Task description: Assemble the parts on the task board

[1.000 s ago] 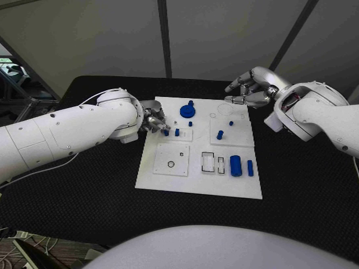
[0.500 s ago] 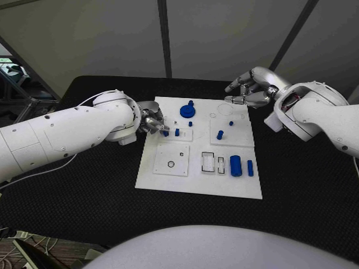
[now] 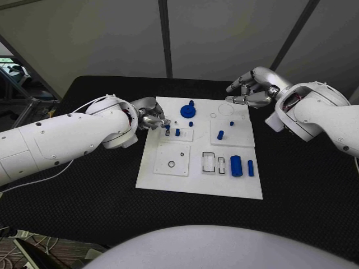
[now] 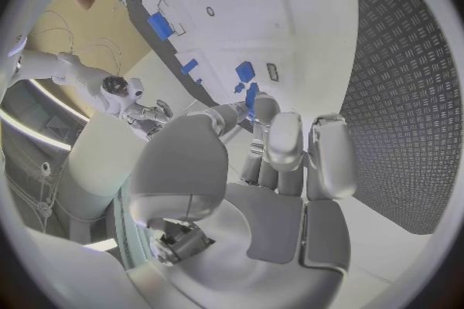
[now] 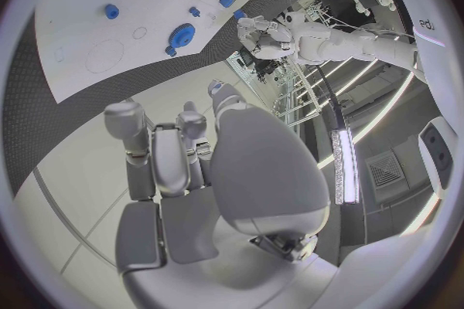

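Observation:
The white task board [image 3: 199,185] lies mid-table. My left hand [image 3: 153,119] is at the board's far left edge. Its fingertips pinch a small blue peg [image 4: 251,96] just above the upper-left sub-plate, beside a standing blue peg [image 3: 177,132]. A blue gear [image 3: 187,111] sits at the far edge, and a short peg [image 3: 219,134] stands right of centre. A thick blue cylinder [image 3: 236,166] and a slim one [image 3: 250,167] lie at the right. My right hand [image 3: 252,88] hovers past the far right corner, holding nothing. The gear [image 5: 181,35] also appears in the right wrist view.
Two tiny blue pegs [image 3: 190,124] [image 3: 232,123] stand on the far half of the board. A square plate with a small hole [image 3: 172,159] and rectangular slots [image 3: 213,163] occupy the near half. Black table [image 3: 82,190] surrounds the board.
My left hand has shifted slightly toward the board's far edge and inward over the sub-plate, its forearm swinging with it. The right hand has stayed put.

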Available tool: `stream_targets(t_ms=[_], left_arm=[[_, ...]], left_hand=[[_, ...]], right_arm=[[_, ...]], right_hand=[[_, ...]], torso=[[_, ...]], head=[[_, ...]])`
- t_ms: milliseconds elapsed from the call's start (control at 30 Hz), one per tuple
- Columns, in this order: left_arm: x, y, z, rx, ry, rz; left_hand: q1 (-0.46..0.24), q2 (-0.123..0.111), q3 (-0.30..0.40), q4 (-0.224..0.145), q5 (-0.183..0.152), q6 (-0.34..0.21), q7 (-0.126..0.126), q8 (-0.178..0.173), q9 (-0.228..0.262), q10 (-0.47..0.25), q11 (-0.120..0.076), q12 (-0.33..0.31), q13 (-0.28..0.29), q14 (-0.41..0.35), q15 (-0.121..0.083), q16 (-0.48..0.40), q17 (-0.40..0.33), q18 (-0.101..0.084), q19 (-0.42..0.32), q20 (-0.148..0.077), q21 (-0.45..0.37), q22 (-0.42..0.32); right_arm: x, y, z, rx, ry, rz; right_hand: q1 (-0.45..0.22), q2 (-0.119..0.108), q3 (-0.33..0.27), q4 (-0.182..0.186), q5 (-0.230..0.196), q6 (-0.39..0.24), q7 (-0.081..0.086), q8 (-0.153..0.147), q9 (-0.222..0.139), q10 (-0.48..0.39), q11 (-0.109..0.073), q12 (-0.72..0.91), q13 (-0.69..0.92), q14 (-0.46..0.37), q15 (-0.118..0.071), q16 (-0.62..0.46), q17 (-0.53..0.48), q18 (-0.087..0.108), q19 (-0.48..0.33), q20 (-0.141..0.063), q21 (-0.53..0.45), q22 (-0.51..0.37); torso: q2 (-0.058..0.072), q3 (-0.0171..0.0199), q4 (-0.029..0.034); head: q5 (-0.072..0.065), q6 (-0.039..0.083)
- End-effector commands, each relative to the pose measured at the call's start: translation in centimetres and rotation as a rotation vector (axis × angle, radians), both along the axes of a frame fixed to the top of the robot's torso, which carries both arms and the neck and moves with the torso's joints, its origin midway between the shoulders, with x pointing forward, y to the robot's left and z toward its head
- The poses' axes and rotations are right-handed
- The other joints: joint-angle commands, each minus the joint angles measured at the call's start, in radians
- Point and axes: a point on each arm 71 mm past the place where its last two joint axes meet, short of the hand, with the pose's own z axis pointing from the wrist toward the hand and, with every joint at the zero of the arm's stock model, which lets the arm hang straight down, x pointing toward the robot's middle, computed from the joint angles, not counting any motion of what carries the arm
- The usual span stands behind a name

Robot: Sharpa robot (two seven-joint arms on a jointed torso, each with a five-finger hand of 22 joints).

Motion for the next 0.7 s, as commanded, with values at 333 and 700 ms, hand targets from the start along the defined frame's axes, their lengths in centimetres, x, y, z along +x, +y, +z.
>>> stream_targets(t_ms=[333, 700], left_arm=[[-1.2, 0.0, -0.6, -0.043, -0.096, 0.026], [-2.2, -0.3, -2.0, 0.019, -0.195, -0.005]], left_hand=[[-0.005, -0.014, 0.154, -0.139, 0.01, 0.007, -0.001, 0.01, 0.003, 0.021, -0.011, 0.004, 0.002, 0.016, -0.005, 0.005, 0.002, -0.072, 0.011, 0.0, 0.009, 0.129], [-0.007, -0.02, 0.163, -0.142, 0.012, 0.01, -0.002, 0.013, 0.005, 0.025, -0.013, 0.006, 0.004, 0.017, -0.006, 0.005, 0.003, -0.074, 0.015, -0.001, 0.015, 0.134]], right_arm=[[0.0, -0.1, 0.1, 0.002, -0.005, 0.003], [0.1, -0.1, 0.1, 0.002, -0.005, 0.003]], right_hand=[[-0.005, 0.004, 0.001, 0.004, 0.003, -0.003, -0.002, 0.005, -0.001, -0.004, -0.003, -0.001, 0.0, 0.026, -0.009, -0.006, 0.001, 0.01, -0.003, -0.001, -0.007, -0.001], [-0.006, 0.005, 0.001, 0.006, 0.003, -0.003, -0.002, 0.005, -0.001, -0.004, -0.003, -0.001, 0.0, 0.026, -0.009, -0.007, 0.001, 0.01, -0.002, -0.001, -0.007, -0.001]], torso=[[0.001, 0.0016, -0.0016], [0.001, -0.0003, -0.0017]], head=[[0.006, 0.0], [0.006, 0.0]])
